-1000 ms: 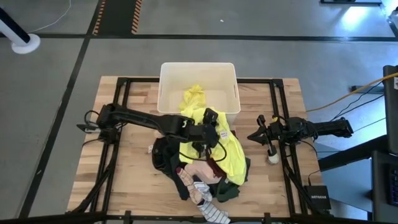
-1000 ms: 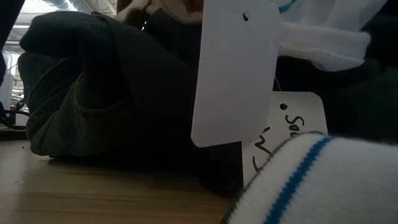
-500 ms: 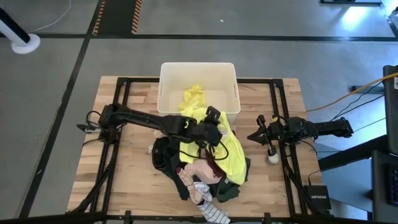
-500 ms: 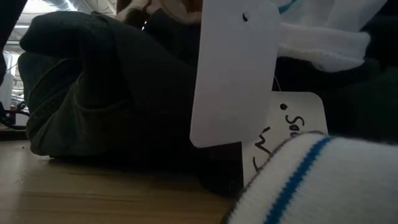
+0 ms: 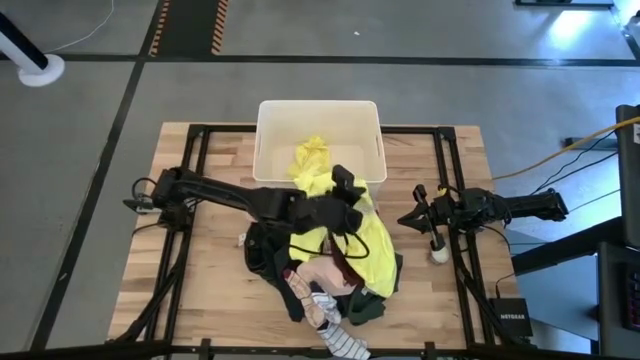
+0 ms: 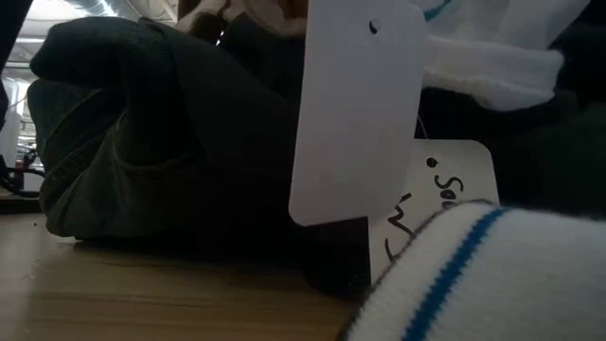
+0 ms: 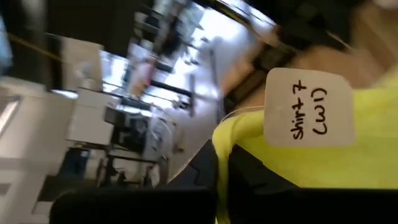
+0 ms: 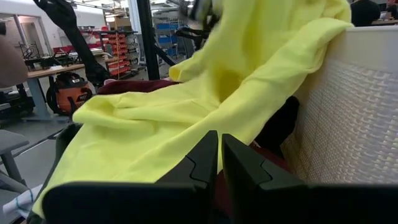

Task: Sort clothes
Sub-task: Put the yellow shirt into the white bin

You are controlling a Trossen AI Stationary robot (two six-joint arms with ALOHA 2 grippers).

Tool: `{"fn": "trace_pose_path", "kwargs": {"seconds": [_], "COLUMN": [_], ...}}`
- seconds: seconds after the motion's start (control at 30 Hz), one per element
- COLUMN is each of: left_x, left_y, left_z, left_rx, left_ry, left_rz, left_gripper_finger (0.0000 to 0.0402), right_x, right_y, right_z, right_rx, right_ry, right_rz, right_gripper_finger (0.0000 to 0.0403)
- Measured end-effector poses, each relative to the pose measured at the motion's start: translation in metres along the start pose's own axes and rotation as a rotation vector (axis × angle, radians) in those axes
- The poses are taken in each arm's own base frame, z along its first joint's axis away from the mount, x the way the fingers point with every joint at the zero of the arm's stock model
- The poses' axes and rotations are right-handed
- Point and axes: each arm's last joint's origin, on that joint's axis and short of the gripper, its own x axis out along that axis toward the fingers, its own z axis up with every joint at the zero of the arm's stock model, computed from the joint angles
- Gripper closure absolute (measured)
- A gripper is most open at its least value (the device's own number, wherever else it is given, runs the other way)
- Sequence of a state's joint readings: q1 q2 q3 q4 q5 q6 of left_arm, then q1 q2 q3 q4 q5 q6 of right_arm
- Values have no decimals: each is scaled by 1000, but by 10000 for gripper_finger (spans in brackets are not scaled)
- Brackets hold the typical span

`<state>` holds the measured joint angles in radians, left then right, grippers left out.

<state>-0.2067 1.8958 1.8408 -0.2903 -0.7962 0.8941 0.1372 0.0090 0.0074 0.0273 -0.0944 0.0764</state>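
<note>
A bright yellow shirt (image 5: 370, 240) drapes from inside the white bin (image 5: 270, 130) over its near wall onto the pile of clothes. The pile holds black (image 5: 262, 250), pale pink (image 5: 322, 275), maroon (image 5: 347, 263), dark green (image 5: 366, 306) and grey-white striped (image 5: 342, 342) pieces. My left gripper (image 5: 347, 205) reaches in from the left and is shut on the yellow shirt just in front of the bin. My right gripper (image 5: 408, 219) is shut and touches nothing. It hovers to the right of the pile, pointing at the shirt (image 8: 186, 118). My left gripper pinches a folded edge of the yellow shirt (image 7: 221, 155) between its two fingers, close to a white paper tag (image 7: 309, 107). It comes in from the table's left side. The shirt's far part lies in the bin and its near part rests on the pile.
A small white ball (image 5: 439, 256) forms the end of a dark rod near my right gripper. In the low view, dark garments (image 6: 142, 142), two white paper tags (image 6: 355, 104) and a white cloth with a blue stripe (image 6: 473, 275) fill the near edge. Black frame rails run along the table's sides.
My left gripper has edged a little toward the bin and the table's right, over the yellow shirt. The pile and my right arm have stayed still.
</note>
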Motion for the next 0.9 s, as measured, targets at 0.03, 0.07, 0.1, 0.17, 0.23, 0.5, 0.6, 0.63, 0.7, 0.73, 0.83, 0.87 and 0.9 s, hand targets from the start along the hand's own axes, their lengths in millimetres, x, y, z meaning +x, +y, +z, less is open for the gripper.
{"fn": "trace_pose_path", "kwargs": {"seconds": [0.03, 0.07, 0.1, 0.17, 0.23, 0.5, 0.6, 0.63, 0.7, 0.73, 0.83, 0.87, 0.9], "left_x": [-3, -6, -9, -15, -22, -47, -55, -58, -59, -60, -56, -54, -52], "left_y": [9, 19, 29, 51, 75, 173, 204, 213, 228, 235, 245, 247, 248], "left_z": [0, 0, -1, -4, -10, -61, -86, -94, -111, -119, -137, -142, -145], "left_rx": [-27, -54, -77, -121, -175, -382, -462, -486, -542, -588, -691, -711, -730], "left_ry": [-18, -33, -48, -73, -97, -182, -207, -214, -234, -240, -239, -231, -225], "left_rz": [27, 56, 87, 151, 226, 514, 618, 646, 692, 716, 753, 756, 754], "left_gripper_finger": [398, 398, 398, 399, 399, 399, 399, 399, 399, 399, 400, 400, 399], "right_x": [0, 0, 0, 0, 0, 0, 0, 0, 0, 0, 0, 0, 0], "right_y": [0, 0, 0, 0, 0, 0, 0, 0, 0, 0, 0, 0, 0], "right_z": [0, 0, 0, 0, 0, 0, 0, 0, 0, 0, 0, 0, 0], "right_rx": [0, 0, 0, 0, 0, 0, 0, 0, 0, 0, 0, 0, 0], "right_ry": [0, 0, 0, 0, 0, 0, 0, -1, 0, 0, 0, 0, 0], "right_rz": [0, 0, 0, 0, 0, 0, 0, 0, 0, 0, 0, 0, 0], "right_gripper_finger": [363, 363, 363, 363, 363, 363, 363, 363, 363, 363, 363, 363, 363]}}
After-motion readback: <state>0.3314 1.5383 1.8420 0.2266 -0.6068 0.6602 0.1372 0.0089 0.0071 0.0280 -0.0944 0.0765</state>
